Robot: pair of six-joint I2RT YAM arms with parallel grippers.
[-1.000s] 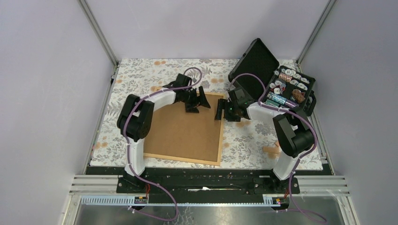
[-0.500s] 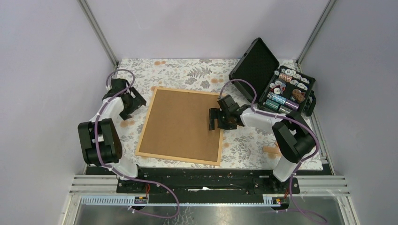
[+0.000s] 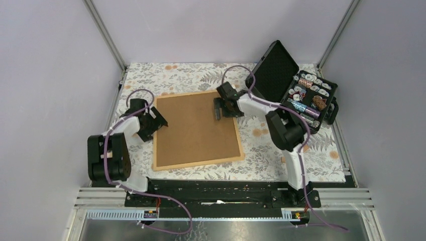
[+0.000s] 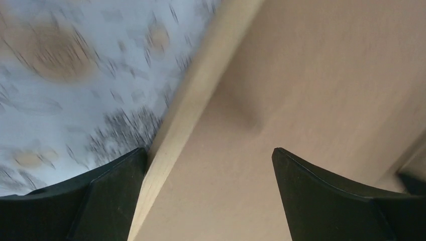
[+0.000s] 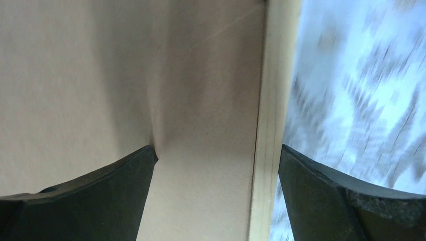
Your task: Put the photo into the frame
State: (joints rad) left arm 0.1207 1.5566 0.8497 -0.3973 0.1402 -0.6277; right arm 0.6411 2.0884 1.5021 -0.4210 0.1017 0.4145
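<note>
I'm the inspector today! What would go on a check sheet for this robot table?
Surface: floral cloth covering the table.
Job's things: frame lies flat, brown backing board facing up; photo: nothing seen.
Clutter: open black case with small items in compartments, far right.
Grippers: left gripper open, straddling the frame's left edge; right gripper open, straddling its right edge.
Cables: purple cables loop along both arms.
Surroundings: plain walls, metal rail in front.

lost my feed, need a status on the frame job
Hands open: left hand straddles left edge of frame, right hand the right edge. It lies flat, backing up; no photo in view. Open case sits apart, far right.
</note>
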